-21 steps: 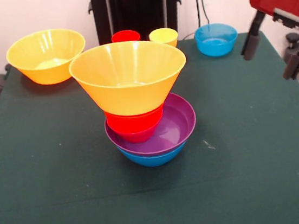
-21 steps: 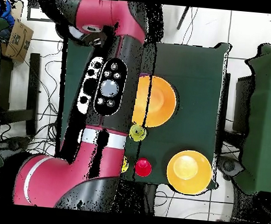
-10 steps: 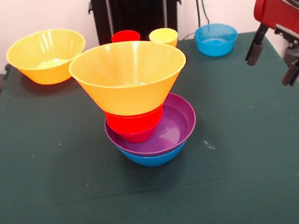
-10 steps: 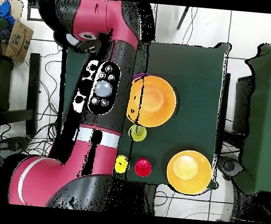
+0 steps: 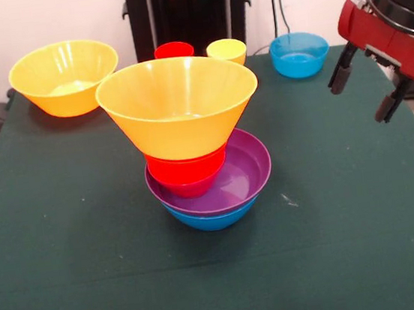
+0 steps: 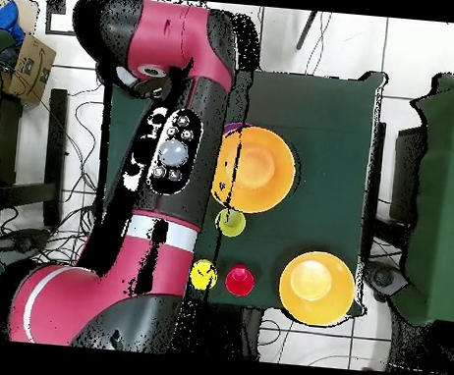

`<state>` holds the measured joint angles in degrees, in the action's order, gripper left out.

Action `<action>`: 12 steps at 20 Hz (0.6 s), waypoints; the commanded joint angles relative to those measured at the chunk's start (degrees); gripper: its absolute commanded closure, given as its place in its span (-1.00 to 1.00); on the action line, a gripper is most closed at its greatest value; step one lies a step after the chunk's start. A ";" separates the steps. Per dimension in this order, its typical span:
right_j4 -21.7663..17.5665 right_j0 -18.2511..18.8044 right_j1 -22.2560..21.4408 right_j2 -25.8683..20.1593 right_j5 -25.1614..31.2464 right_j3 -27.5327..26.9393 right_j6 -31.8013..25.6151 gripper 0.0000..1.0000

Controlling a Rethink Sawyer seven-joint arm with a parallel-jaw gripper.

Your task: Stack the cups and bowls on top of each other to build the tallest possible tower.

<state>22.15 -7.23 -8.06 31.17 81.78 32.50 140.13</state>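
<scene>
The tower stands mid-table: a blue bowl point(image 5: 211, 216) lowest, a wide purple bowl point(image 5: 248, 166) in it, a red bowl point(image 5: 187, 174), and a large yellow-orange bowl point(image 5: 178, 102) on top. From above, that top bowl point(image 6: 257, 168) hides most of the pile. My gripper point(image 5: 357, 104) hangs open and empty over the table's right side, well clear of the tower. Behind the tower stand a red cup point(image 5: 174, 50) and a yellow cup point(image 5: 226, 50). A pale yellow cup point(image 6: 231, 222) shows only in the overhead view.
A second large yellow-orange bowl point(image 5: 65, 75) sits at the back left, and a light-blue bowl point(image 5: 299, 53) at the back right near the gripper. In the overhead view my arm point(image 6: 174, 161) covers the table's left strip.
The gripper has moved inward from the right edge, over the table's right side, and stayed open. In the overhead view the arm shifted left and uncovered the yellow cup. Bowls and cups are unmoved.
</scene>
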 commanded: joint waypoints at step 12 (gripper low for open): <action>-0.80 -0.21 0.16 -4.43 -5.29 5.35 8.49 -1.00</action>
<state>22.24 -7.23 -8.13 31.17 81.29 32.69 140.13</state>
